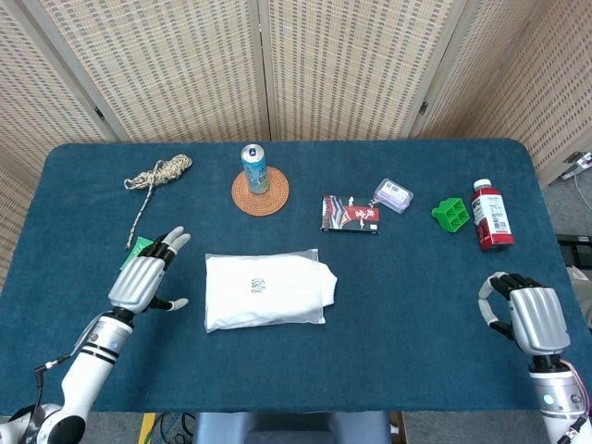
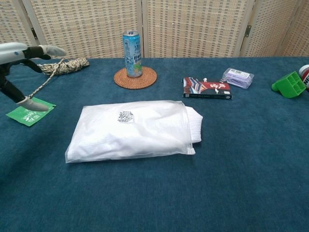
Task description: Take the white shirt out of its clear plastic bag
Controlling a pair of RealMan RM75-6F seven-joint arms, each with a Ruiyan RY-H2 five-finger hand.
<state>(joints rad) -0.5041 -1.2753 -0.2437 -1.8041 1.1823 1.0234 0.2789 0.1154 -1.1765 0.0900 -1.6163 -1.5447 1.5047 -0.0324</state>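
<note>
Clear plastic wraps the folded white shirt [image 1: 266, 290], and the clear plastic bag [image 2: 96, 145] lies flat at the centre of the blue bench [image 1: 416, 305]. Its open mouth faces three o'clock, where a strip of shirt pokes out past the film.

The left robot hand [image 1: 145, 280] hovers at nine o'clock of the bag, near it but not touching, its fingers spread and nothing in them. The right robot hand [image 1: 527, 317] sits well apart at four o'clock, by the bench edge, fingers curled in and holding nothing.

Likely troubles from here:
- The film is slick and lies tight on the cloth. A pinch at the closed nine o'clock end may catch shirt and bag together, so pulling would drag the whole bundle across the bench without separating them.
- With only one robot hand on it, the bag has no anchor; the shirt would probably slide with it unless the right hand takes the exposed cloth at three o'clock.
- The green packet [image 1: 141, 247] lies beneath the left hand, partly hidden by it; a loose sweep could knock it.
- The can [image 1: 254, 167] stands on its coaster [image 1: 273, 196] at twelve o'clock of the bag, and a high lift of the bundle could tip it.
</note>
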